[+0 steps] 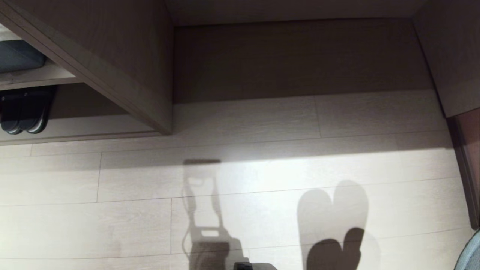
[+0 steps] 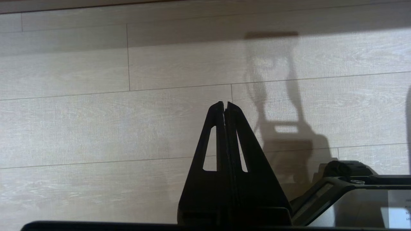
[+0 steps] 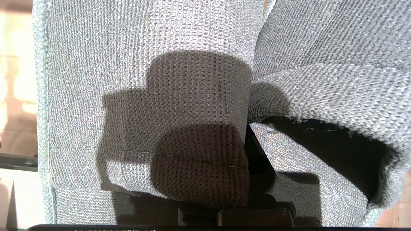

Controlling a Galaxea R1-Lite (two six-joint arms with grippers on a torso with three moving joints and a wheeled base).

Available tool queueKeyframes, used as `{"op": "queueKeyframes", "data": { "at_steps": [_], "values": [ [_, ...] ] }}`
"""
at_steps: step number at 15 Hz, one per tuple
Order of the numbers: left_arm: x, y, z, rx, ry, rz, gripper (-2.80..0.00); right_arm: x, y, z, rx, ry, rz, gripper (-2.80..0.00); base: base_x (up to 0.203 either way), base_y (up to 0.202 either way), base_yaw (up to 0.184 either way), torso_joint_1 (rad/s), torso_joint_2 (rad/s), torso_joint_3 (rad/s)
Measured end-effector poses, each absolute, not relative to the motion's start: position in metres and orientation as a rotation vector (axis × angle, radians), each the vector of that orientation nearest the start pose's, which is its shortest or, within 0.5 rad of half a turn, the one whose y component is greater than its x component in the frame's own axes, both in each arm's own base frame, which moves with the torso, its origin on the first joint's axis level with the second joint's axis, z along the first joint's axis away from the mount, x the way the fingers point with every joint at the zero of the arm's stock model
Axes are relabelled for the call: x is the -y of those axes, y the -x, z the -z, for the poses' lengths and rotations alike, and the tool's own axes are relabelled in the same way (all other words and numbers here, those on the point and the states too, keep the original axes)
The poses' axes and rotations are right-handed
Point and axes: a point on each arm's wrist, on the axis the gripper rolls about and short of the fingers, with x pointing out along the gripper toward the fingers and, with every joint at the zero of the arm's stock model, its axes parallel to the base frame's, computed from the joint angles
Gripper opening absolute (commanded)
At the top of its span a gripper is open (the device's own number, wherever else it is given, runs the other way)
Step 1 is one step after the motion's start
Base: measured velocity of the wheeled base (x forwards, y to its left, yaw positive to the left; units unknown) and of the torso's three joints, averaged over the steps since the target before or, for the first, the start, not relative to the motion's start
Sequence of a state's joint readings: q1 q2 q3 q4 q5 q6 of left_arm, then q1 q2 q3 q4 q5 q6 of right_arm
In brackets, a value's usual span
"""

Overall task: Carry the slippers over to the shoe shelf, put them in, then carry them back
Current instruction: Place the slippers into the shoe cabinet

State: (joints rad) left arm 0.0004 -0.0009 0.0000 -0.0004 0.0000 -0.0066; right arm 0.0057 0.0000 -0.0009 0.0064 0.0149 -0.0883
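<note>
This looks like a home entryway. A pale wood-plank floor runs up to built-in wood-grain cabinetry with a deep open recess. At the left, the shoe shelf holds a dark pair of shoes in its lower cubby and something grey-blue in the cubby above, as by a household front door.

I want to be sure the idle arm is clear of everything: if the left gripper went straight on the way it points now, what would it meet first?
Most likely the bare floor. The left gripper, shut and empty, points at pale planks with only shadows ahead; depth is unclear.
</note>
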Motion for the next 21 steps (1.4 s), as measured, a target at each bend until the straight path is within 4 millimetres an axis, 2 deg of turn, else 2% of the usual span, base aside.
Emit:
{"op": "queueKeyframes", "data": {
  "at_steps": [21],
  "values": [
    [0.0000,0.0229,-0.0755,0.002,0.007,0.000,-2.80,-0.0002,0.0228,-0.0747,-0.007,0.077,-0.021,-2.80,0.000,0.000,0.000,0.002,0.00,0.202]
  ]
}}
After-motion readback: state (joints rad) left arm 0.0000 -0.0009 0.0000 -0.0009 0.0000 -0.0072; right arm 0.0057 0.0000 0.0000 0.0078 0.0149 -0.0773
